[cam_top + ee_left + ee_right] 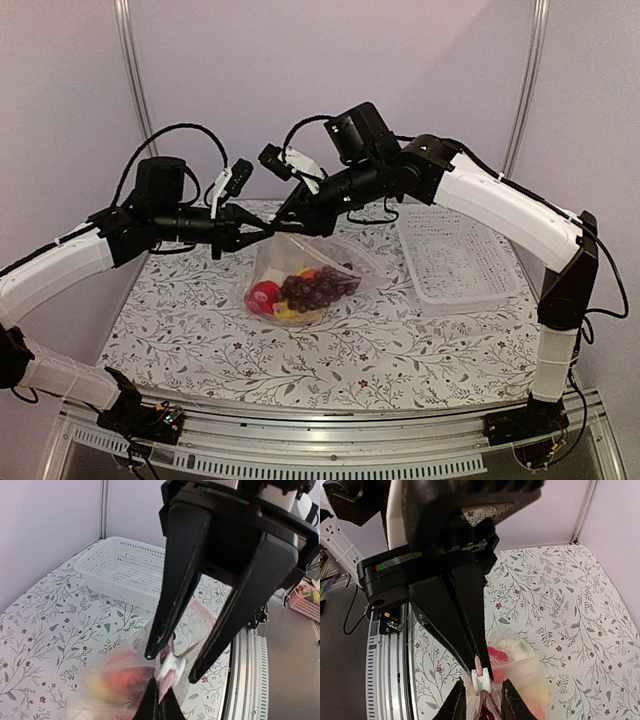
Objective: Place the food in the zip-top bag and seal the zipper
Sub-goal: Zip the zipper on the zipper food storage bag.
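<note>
At the middle of the tabletop [400, 350] I see the zip-top bag [352, 262], its loaded bottom resting there and its mouth lifted toward the back. The food shows through the clear plastic. The dark red grape bunch [318, 288] is in the middle, the red piece [263, 296] is to its left, and a yellow piece [290, 314] lies below them in the top view. The zipper [207, 615] reads as a faint pinkish band along the mouth, with a small white slider [481, 682] on it.

My left tool [477, 660] has its fingers pressed together on the mouth edge just above the slider, pinching the bag there. My right tool [171, 666] is spread, with one finger on either side of the slider; the right wrist view shows a gap on each side.

The left arm reaches in from the left with its forearm about level. The right arm stands tall from its base on the right, bends at a high elbow and slopes down leftward. The two tools meet almost tip to tip, so the bag hangs below them by its mouth.

The bag's long axis runs from that raised mouth down toward the near edge, with the mouth end pointing up and away from the arm bases.

A white basket [460, 260] sits on the tabletop just right of the bag, apart from it.
</note>
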